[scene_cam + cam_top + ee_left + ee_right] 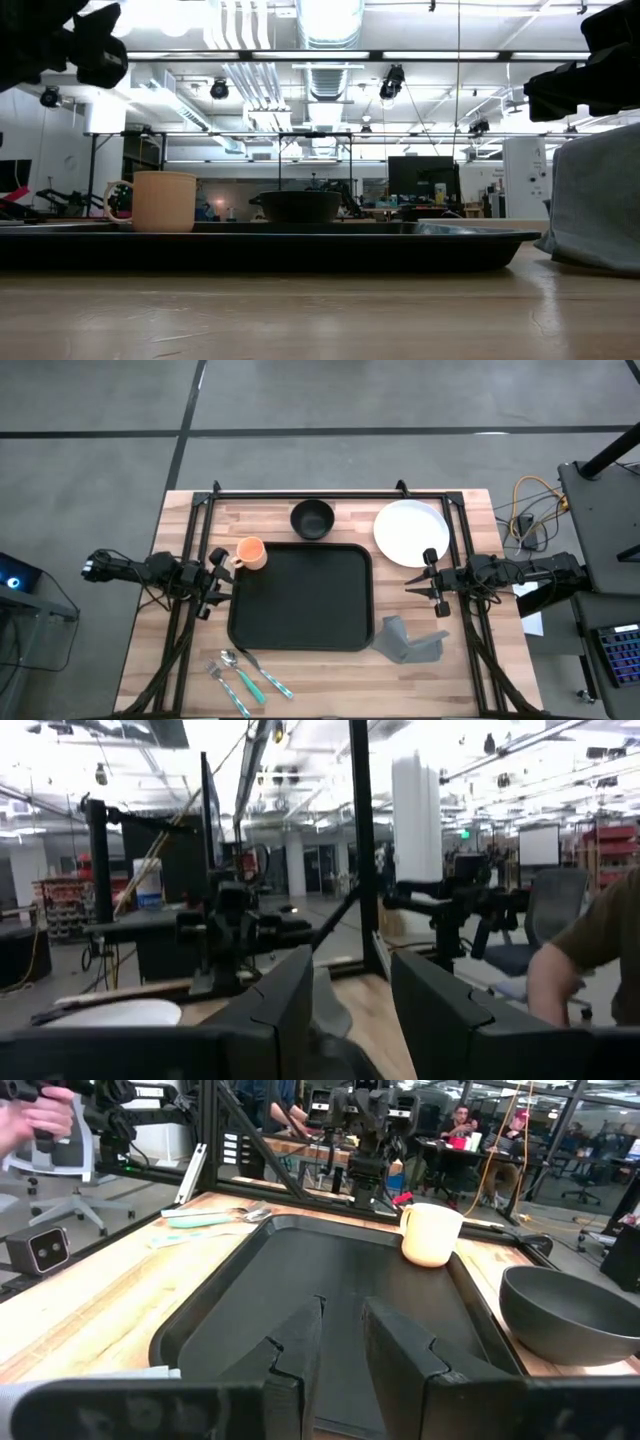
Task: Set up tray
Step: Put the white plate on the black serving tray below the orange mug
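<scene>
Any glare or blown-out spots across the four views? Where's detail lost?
Low view: ceiling lights blow out the top, tray backlit and dark. Left wrist view: bright ceiling washes out the background, the left tool close to the lens is a dark soft mass. Right wrist view: evenly lit, mild sheen on the tray floor. High view: evenly lit, white plate slightly bright.

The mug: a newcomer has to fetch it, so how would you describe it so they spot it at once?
Find the black tray in the middle of the wooden table. The mug stands at the tray's far left corner, left of the dark bowl. It is the only orange thing there, with a handle.
</scene>
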Controlling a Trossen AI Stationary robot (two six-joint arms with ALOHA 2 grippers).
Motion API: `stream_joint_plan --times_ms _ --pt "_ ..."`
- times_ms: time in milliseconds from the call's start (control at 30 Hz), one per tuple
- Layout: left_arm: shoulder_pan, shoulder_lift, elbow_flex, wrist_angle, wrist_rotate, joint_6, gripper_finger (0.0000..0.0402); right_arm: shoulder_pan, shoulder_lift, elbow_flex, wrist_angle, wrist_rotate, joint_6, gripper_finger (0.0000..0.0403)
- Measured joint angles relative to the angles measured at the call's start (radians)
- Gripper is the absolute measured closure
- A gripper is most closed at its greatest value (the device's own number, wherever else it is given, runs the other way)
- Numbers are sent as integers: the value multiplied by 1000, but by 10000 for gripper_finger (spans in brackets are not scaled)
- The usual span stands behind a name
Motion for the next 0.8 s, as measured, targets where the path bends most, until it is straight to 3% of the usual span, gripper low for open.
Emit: stream_joint_plan --times_ms 600,800 --pt "0 0 1 -200 -18 30 283 0 -1 0 0 0 0 335" --pt "1 8 2 -228 -92 32 283 0 -1 0 0 0 0 335"
